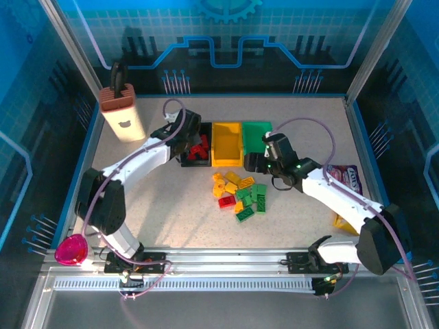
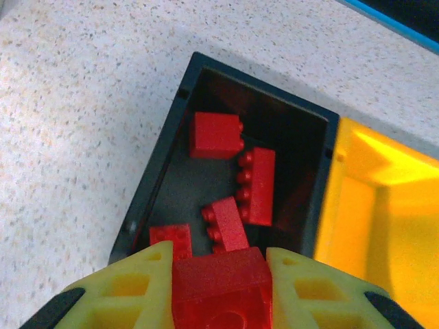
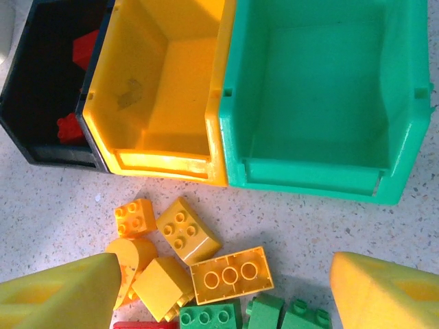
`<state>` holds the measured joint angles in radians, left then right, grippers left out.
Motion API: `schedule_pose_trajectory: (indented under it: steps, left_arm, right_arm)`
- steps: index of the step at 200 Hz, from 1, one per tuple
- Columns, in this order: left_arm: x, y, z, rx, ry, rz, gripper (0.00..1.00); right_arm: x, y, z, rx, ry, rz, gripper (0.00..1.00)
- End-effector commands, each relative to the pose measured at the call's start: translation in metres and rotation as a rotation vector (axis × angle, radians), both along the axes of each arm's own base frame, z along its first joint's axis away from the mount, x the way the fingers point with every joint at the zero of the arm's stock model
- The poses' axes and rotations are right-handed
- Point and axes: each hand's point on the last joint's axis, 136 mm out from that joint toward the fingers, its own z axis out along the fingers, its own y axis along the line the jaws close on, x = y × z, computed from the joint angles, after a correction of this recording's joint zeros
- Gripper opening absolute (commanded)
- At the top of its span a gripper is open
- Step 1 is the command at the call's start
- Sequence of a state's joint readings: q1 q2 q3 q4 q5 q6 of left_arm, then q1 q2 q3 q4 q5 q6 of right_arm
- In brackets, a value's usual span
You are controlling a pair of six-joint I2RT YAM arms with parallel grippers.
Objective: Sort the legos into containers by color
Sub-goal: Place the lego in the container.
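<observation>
Left gripper (image 2: 219,259): clenched on a red brick (image 2: 219,295), hanging over the near end of the black bin (image 2: 154,185), apparently so that letting go would drop the brick among its own color.
Black bin: held four loose reds (image 2: 216,135), scattered on its floor.
Right gripper (image 3: 223,291): fingers spread wide with nothing between them, held well above the table by the green bin's near edge, probably lining up a next pick.
Pile: yellow and green bricks plus one red, bunched on the table (image 1: 171,205) just in front of the bins.
Yellow bin (image 3: 161,89): looked empty, touching the black bin on one side.
Green bin (image 3: 322,89): looked empty, touching the yellow bin, closest to the right arm.
Progress: early, I judged, with only reds binned.
</observation>
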<state>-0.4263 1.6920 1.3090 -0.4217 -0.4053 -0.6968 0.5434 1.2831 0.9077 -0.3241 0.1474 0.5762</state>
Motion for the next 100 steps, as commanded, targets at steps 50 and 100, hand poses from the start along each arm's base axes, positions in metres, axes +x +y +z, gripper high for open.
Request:
schedule_pose_trajectory:
  steps: [50, 100]
  left_arm:
    - [0.055, 0.011, -0.009, 0.143, 0.014, -0.046, 0.38]
    - [0.038, 0.014, 0.030, 0.102, -0.070, -0.056, 0.69]
  right_arm:
    - [-0.021, 0.019, -0.007, 0.001, 0.011, 0.102, 0.80]
    - [-0.029, 0.047, 0.002, -0.092, -0.022, 0.261, 0.82]
